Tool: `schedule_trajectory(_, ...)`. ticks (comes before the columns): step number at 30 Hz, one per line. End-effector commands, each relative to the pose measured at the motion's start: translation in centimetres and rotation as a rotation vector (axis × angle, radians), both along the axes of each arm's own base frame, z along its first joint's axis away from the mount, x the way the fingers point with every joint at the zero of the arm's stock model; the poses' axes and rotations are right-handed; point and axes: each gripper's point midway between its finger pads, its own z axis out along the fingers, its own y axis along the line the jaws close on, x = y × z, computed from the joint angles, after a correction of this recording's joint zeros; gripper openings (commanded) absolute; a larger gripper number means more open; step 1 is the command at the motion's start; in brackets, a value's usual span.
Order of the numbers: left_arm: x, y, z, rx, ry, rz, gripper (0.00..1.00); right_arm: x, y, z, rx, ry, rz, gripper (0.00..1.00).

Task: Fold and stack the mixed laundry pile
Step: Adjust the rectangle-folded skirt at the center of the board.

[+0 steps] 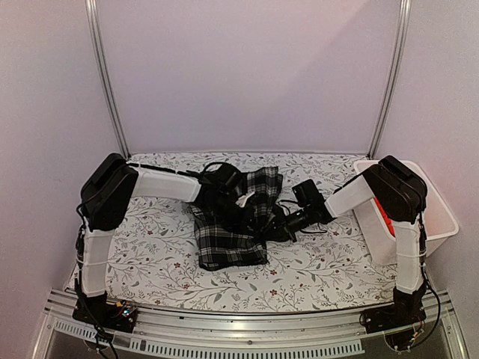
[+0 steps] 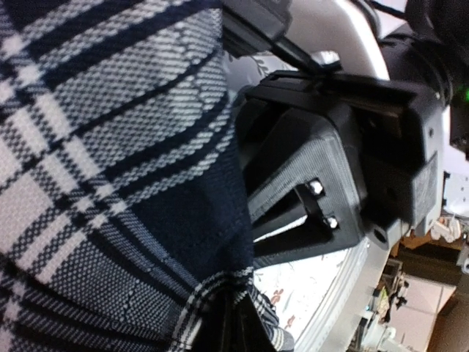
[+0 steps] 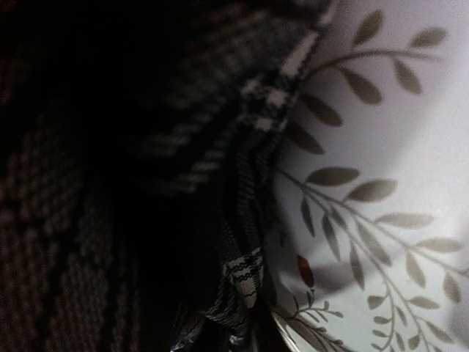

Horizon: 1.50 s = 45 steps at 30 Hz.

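Note:
The black-and-white plaid garment (image 1: 230, 243) lies bunched on the middle of the floral table cover. My left gripper (image 1: 238, 203) is over its upper part. In the left wrist view the plaid cloth (image 2: 110, 169) fills the left side and a fold of it is pinched between my shut fingers (image 2: 233, 331). My right gripper (image 1: 278, 226) reaches in from the right at the garment's right edge. The right wrist view is dark, with a plaid hem (image 3: 245, 271) at the slightly open jaws. A strip of the red shirt (image 1: 384, 218) shows inside the basket.
A white plastic basket (image 1: 441, 218) stands at the right edge of the table. The floral cover (image 1: 150, 247) shows bare to the left and front of the garment. The right arm's black gripper body (image 2: 330, 183) sits close to my left gripper. Metal frame posts stand at the back.

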Motion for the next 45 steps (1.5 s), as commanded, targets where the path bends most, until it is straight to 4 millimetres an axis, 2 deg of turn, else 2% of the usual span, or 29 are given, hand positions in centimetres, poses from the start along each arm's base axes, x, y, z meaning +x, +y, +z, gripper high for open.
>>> schedule_trajectory(1,-0.5,-0.4,-0.5,-0.111,0.058,-0.019,0.13,-1.0,-0.1,0.4,-0.004,0.018,0.006,0.23)
schedule_trajectory(2,-0.4,-0.2,-0.4,-0.128,0.062,-0.010,0.22,-1.1,-0.4,0.6,-0.013,0.021,0.005,0.30)
schedule_trajectory(4,-0.2,0.5,-0.2,-0.167,0.066,0.001,0.36,-1.7,-1.5,0.5,-0.057,0.038,0.002,0.38)
schedule_trajectory(6,-0.3,1.2,-0.7,-0.205,0.072,0.004,0.44,-2.0,-3.6,0.2,-0.166,0.039,-0.019,0.46)
schedule_trajectory(8,-0.3,1.1,-0.3,-0.264,0.051,-0.018,0.47,-2.1,-5.4,0.4,-0.214,0.003,-0.025,0.49)
schedule_trajectory(10,-0.5,0.9,-0.3,-0.281,0.039,-0.045,0.48,-1.4,-6.7,1.6,-0.214,-0.040,-0.048,0.51)
schedule_trajectory(12,-0.8,0.6,-0.4,-0.289,0.034,-0.064,0.49,-0.2,-7.6,3.1,-0.201,-0.084,-0.082,0.58)
schedule_trajectory(15,-1.0,0.3,-0.5,-0.289,0.022,-0.077,0.48,2.3,-8.2,4.3,-0.194,-0.131,-0.139,0.67)
schedule_trajectory(19,-1.3,0.3,-1.5,-0.246,0.015,-0.083,0.46,6.7,-7.2,5.7,-0.157,-0.190,-0.211,0.76)
schedule_trajectory(22,-1.4,0.4,-2.2,-0.225,0.013,-0.076,0.46,9.3,-5.8,5.4,-0.113,-0.176,-0.247,0.88)
schedule_trajectory(26,-1.6,0.4,-3.0,-0.217,0.021,-0.082,0.46,11.7,-4.3,4.2,-0.071,-0.149,-0.274,0.98)
schedule_trajectory(29,-1.8,0.5,-3.4,-0.218,0.024,-0.093,0.46,12.7,-3.5,3.5,-0.062,-0.136,-0.274,0.99)
schedule_trajectory(34,-1.9,0.4,-3.7,-0.220,0.025,-0.110,0.45,13.7,-1.8,1.5,-0.071,-0.120,-0.258,0.94)
schedule_trajectory(38,-1.8,0.1,-3.5,-0.228,0.011,-0.130,0.44,13.7,-0.3,-0.2,-0.078,-0.112,-0.226,0.83)
schedule_trajectory(39,-1.7,0.1,-3.2,-0.232,0.001,-0.136,0.43,13.5,-0.2,-1.0,-0.086,-0.103,-0.220,0.76)
schedule_trajectory(43,-1.1,0.2,-2.5,-0.210,-0.030,-0.149,0.43,12.7,-1.2,-3.7,-0.131,-0.075,-0.232,0.37)
schedule_trajectory(45,-0.4,0.6,-0.6,-0.204,-0.096,-0.137,0.46,12.4,-1.7,-4.0,-0.137,-0.072,-0.235,0.17)
